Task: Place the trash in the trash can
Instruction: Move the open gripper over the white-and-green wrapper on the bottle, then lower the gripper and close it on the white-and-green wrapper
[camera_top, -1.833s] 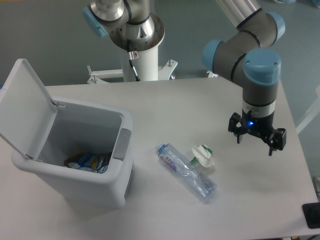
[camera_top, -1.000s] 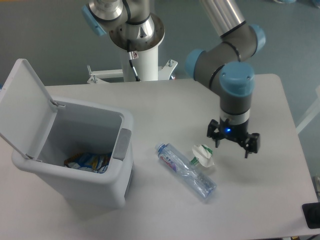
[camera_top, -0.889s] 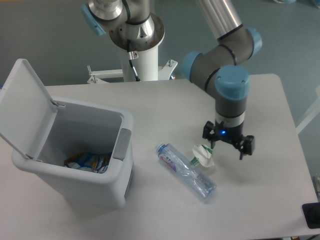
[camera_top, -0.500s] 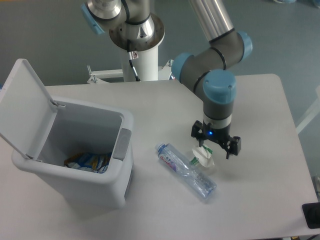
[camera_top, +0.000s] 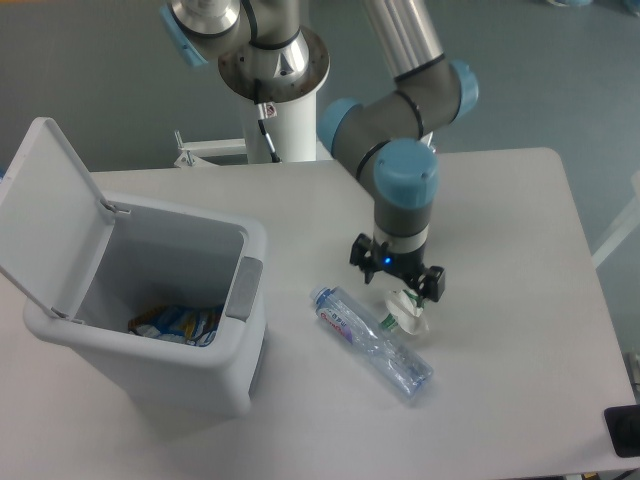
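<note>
A crushed clear plastic bottle (camera_top: 372, 340) with a blue cap lies on the white table, slanting from upper left to lower right. A small crumpled white wrapper (camera_top: 406, 313) with green marks sits against its right side. My gripper (camera_top: 396, 283) hovers open just above the wrapper's far edge, partly covering it, with nothing between its fingers. The trash can (camera_top: 155, 310), a white bin with a grey latch tab, stands at the left with its lid (camera_top: 47, 215) swung up and open.
A colourful blue-and-yellow packet (camera_top: 177, 324) lies in the bottom of the bin. The robot's base column (camera_top: 280, 90) rises behind the table's far edge. A dark object (camera_top: 625, 430) sits at the table's front right corner.
My gripper has travelled left across the table, from well to the right of the wrapper to directly over it, staying open. The bottle, wrapper and bin have not moved.
</note>
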